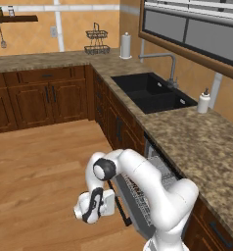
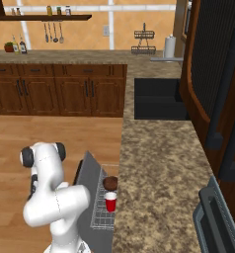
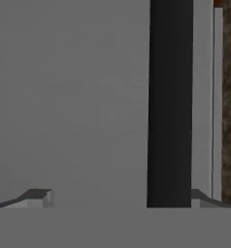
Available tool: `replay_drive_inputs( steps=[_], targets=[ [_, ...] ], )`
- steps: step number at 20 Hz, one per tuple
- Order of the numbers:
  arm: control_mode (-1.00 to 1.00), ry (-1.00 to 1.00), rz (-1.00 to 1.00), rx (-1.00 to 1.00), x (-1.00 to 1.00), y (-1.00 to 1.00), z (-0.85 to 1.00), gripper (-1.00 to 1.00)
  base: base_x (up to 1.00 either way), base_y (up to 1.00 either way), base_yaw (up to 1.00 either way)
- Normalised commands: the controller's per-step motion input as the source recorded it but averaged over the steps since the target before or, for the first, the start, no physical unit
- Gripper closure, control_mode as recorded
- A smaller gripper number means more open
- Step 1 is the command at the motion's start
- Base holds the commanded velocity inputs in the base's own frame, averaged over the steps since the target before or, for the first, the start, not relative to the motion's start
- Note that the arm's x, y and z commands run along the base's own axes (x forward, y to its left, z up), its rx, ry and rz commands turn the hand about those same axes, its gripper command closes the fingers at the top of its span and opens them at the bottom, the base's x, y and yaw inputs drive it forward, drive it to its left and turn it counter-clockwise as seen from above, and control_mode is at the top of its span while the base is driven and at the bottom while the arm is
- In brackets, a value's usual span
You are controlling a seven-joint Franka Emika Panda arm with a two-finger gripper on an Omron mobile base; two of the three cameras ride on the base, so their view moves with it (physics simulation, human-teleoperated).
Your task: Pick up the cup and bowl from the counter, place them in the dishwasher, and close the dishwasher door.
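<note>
While spread wide with nothing between its tips, gripper (image 3: 120, 198) sat close against the flat grey dishwasher door (image 3: 69, 97), a smooth matte panel with a dark vertical edge strip to its right. Seen from the left base view, hung low beside the half-lowered door (image 1: 119, 203), near the wooden floor (image 1: 35, 166).

Inside the dishwasher (image 2: 97, 197), on a white wire rack (image 2: 100, 217) of thin gridded rods: a small red tapered cup (image 2: 110, 201) with white rim, upright, and just beyond it a round dark reddish-brown bowl (image 2: 110, 183), apparently touching the cup, though hard to tell.

Above, a speckled brown-and-tan granite counter (image 2: 159, 168), glossy and mottled, running along the right wall and turning left at the far corner. Set into it farther along, a black rectangular sink (image 1: 152, 92) with a grey curved faucet (image 1: 165, 61); a white soap dispenser (image 1: 203, 101) to the right of the sink. Below, dark wood cabinets (image 1: 45, 98) with panelled doors. Warm orange walls, a wire basket (image 1: 97, 43) and a white paper towel roll (image 1: 125, 45) at the far end.
</note>
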Motion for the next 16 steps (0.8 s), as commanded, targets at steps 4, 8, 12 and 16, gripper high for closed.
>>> replay_drive_inputs(
  steps=[4, 8, 12, 16],
  targets=[
    [-1.0, -0.12, -0.11, -0.28, 0.19, -1.0, 0.0, -1.0, 0.0, 0.0, 0.0],
    [-1.0, -0.01, -0.12, -0.23, 0.16, -1.0, 0.0, -1.0, 0.0, 0.0, 0.0],
    [-1.0, -0.03, -0.12, -0.18, 0.09, -1.0, 0.0, -1.0, 0.0, 0.0, 0.0],
    [-1.0, -0.06, -0.1, -0.19, 0.09, -1.0, 0.0, -1.0, 0.0, 0.0, 0.0]
  ],
)
